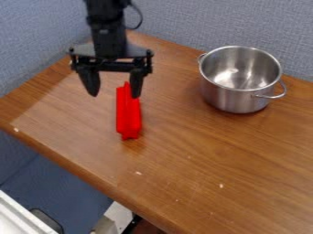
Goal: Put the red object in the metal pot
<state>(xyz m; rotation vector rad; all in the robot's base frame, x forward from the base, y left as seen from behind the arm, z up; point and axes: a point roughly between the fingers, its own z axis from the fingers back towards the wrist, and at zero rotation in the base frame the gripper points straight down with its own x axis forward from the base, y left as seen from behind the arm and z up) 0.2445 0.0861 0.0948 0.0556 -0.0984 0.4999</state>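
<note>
No writing shows anywhere. Wide-open and holding nothing, the tool point(112, 82) hangs over the red object's point(127, 113) far end; metal pot point(239, 79) sits near the bench's point(208, 164) back edge.

**Open gripper above the red bar**

The gripper point(113, 85) points down with fingers spread over the far end of the red object point(127, 113), which lies flat on the wooden table point(208, 155). The metal pot point(239, 79) stands apart, right.
</note>
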